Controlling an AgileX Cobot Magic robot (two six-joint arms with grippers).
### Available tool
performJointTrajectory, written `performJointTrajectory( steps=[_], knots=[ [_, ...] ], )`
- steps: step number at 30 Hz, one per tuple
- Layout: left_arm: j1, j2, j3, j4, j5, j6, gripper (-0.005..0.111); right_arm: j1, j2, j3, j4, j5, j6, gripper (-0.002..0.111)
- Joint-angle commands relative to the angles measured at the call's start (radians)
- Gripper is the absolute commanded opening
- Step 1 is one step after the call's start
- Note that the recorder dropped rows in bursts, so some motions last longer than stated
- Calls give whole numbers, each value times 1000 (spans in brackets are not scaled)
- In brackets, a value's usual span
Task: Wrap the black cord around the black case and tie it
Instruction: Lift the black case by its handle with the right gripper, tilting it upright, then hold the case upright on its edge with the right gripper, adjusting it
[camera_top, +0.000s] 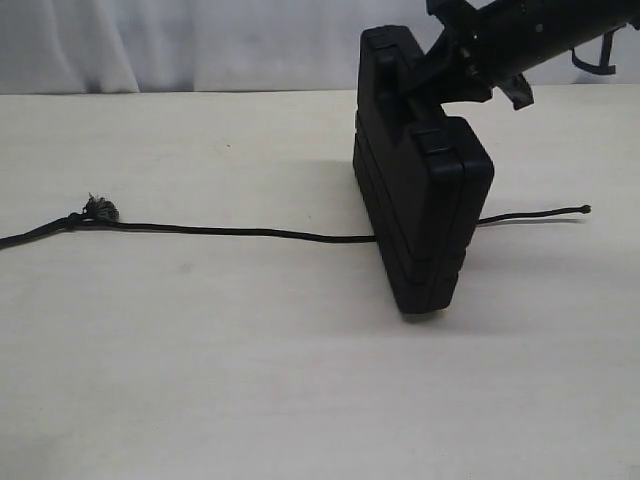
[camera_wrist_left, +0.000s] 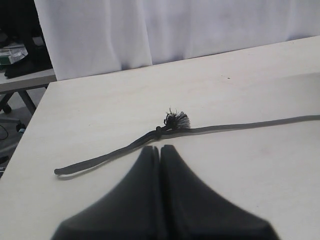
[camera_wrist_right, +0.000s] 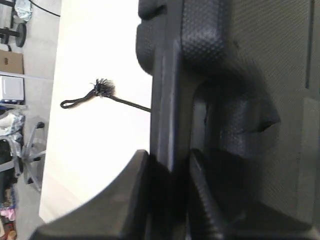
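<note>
The black case (camera_top: 420, 200) stands upright on its edge on the table, right of centre. My right gripper (camera_top: 452, 75) is partly open at the case's handle edge (camera_wrist_right: 167, 100) from above. The black cord (camera_top: 230, 231) lies flat and runs under the case; its knobbed tip (camera_top: 585, 209) shows on the right, and its knot with the frayed tuft (camera_top: 98, 210) on the left. In the left wrist view my left gripper (camera_wrist_left: 160, 148) is shut and empty, held high above the table, well away from the cord (camera_wrist_left: 240, 125). The left gripper is out of the exterior view.
The pale wooden table (camera_top: 200, 380) spreads around the case. A white curtain (camera_top: 180, 40) hangs along its far edge. Beyond the table's left end stands another desk with clutter (camera_wrist_left: 20, 55).
</note>
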Motion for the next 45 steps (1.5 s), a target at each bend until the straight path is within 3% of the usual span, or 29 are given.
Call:
performJointTrajectory(
  steps=[1,15,23,45],
  knots=[
    [-7,-3,2,-8,-13,-1,0,-17,18,13,-229,-93,-37,19],
    [-7,-3,2,-8,-13,-1,0,80,-13,13,-460,-159,24,19],
    [-7,-3,2,-8,-13,-1,0,168,-13,-33,-768,-159,226,19],
    [-7,-3,2,-8,-13,-1,0,192,-46,-71,-728,-56,221,19]
  ],
)
